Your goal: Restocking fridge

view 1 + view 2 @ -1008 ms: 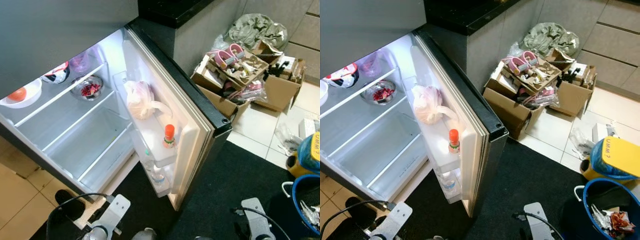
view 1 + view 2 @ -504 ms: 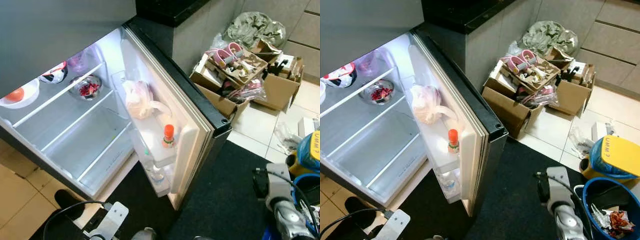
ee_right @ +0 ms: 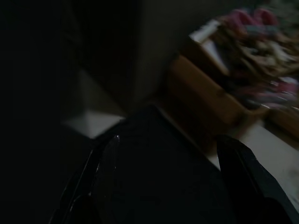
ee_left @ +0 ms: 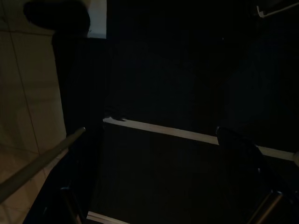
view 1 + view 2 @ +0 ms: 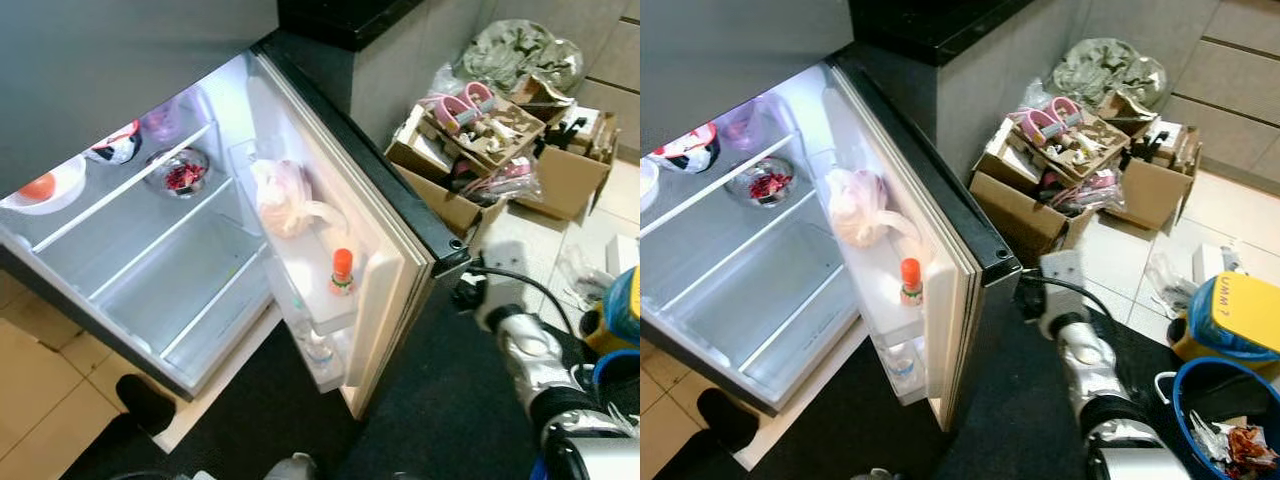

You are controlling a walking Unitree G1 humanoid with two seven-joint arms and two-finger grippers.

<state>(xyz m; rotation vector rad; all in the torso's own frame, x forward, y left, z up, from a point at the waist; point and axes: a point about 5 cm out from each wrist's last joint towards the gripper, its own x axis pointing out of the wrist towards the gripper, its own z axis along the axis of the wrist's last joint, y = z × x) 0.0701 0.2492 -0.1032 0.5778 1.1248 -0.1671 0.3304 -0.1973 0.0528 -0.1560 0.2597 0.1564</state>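
Fridge stood open at the left of the frame, its door swung toward centre. Door shelf held a white plastic bag and, below it, an orange-capped bottle. Upper shelf at far left carried a glass bowl of red bits and a white bowl. Right gripper reached out at lower right, just beside the door's outer corner, fingers spread apart, grasping nothing. Left gripper hung over dark floor, fingers apart. Cardboard boxes of clutter sat upper right.

A black mat and cardboard boxes lie on the tiled floor, seemingly cluttered.
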